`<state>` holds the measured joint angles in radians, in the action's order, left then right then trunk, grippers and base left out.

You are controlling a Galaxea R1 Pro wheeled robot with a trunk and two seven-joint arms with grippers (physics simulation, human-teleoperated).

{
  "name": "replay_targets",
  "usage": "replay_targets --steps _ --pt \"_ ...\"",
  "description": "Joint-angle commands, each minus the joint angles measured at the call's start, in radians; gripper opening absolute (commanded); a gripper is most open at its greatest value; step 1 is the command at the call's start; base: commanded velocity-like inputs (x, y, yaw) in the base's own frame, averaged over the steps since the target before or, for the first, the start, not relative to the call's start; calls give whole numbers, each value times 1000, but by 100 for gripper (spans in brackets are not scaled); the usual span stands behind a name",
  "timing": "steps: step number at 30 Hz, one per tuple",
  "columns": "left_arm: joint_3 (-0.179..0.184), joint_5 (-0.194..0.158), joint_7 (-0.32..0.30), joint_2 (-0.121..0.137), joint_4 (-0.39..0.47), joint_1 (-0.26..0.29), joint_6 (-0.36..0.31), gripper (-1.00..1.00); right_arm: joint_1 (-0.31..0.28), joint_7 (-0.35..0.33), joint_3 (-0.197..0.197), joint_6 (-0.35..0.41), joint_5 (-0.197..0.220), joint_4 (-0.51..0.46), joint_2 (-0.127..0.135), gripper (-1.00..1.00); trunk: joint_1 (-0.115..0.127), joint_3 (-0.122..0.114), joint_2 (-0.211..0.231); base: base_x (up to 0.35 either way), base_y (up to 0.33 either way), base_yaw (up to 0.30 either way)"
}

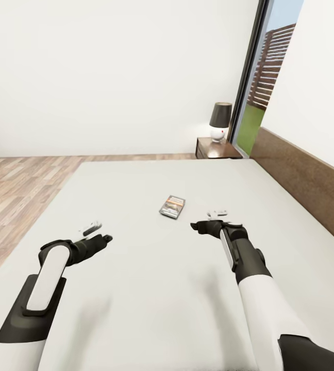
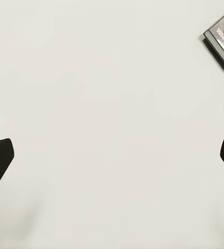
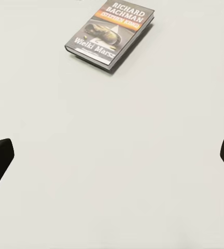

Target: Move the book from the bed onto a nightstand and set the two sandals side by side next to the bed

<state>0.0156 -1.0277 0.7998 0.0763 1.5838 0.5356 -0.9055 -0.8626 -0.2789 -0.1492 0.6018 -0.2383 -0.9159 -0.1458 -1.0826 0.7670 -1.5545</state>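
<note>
The book [image 1: 172, 206] lies flat near the middle of the bed [image 1: 151, 288], a thin dark hardcover with an orange band. The right wrist view shows the book [image 3: 111, 32] ahead of my open right gripper [image 3: 112, 155], with bare mattress between them. In the head view my right gripper [image 1: 197, 226] hovers just right of and nearer than the book. My left gripper [image 1: 104, 239] is open over the mattress, further left. The book [image 2: 223, 36] sits at the edge of the left wrist view, beyond my left gripper [image 2: 112, 158]. The nightstand [image 1: 216, 148] stands past the far corner. The sandals are out of view.
A dark-shaded lamp [image 1: 220, 121] with a white base stands on the nightstand. The brown headboard [image 1: 303, 193] runs along the bed's right side. Wooden floor [image 1: 17, 190] lies to the left of the bed. A tall window [image 1: 262, 87] is behind the nightstand.
</note>
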Motion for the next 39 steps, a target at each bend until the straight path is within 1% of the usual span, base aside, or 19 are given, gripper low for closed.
replay_targets --steps 1,18,26,34,39 --pt "3 -10 10 0 9 0 -2 100 2 -9 -4 3 -11 -8 -1 100 0 2 0 0 0 -67" --pt "6 -11 9 -2 22 0 -4 100 9 -9 -3 9 -10 -27 -3 100 0 29 0 0 0 -28" --pt "5 -10 9 -1 22 0 -4 100 10 -12 6 11 -9 -28 -8 100 0 34 0 0 0 2" --pt "4 -9 9 -1 22 0 -4 100 10 -12 34 12 -5 -28 -11 100 0 39 0 0 0 120" --pt "4 -9 9 -1 22 0 -4 100 9 -10 37 12 -5 -26 -10 100 0 44 0 0 0 173"
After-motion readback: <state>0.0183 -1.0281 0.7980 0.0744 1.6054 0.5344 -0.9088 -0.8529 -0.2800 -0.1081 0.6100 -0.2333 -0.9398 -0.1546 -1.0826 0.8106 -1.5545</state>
